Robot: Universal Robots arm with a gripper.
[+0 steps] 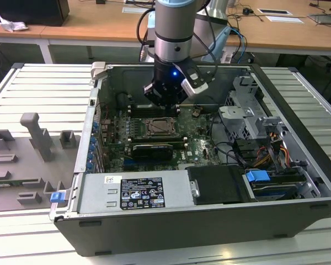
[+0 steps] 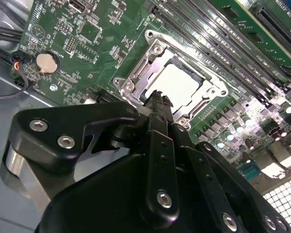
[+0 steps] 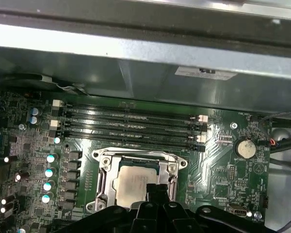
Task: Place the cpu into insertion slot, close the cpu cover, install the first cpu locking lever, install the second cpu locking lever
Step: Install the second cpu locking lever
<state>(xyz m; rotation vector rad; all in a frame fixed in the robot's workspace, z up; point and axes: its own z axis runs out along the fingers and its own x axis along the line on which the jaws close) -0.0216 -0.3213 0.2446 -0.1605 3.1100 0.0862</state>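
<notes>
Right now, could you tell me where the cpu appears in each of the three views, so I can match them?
Exterior view: the cpu sits mid-motherboard, just below the gripper.
Second wrist view: the cpu is a pale square inside the cpu cover, just beyond the gripper's tips.
First wrist view: the cpu lies below the memory slots.
Shared landmark: the round coin battery, in both wrist views.

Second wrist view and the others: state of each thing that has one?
cpu: seated in the socket, pale top showing.
cpu cover: down flat around the cpu.
gripper: just above the socket's edge, fingers together, holding nothing.
memory slots: empty.
computer case: lying on its side, open.
</notes>
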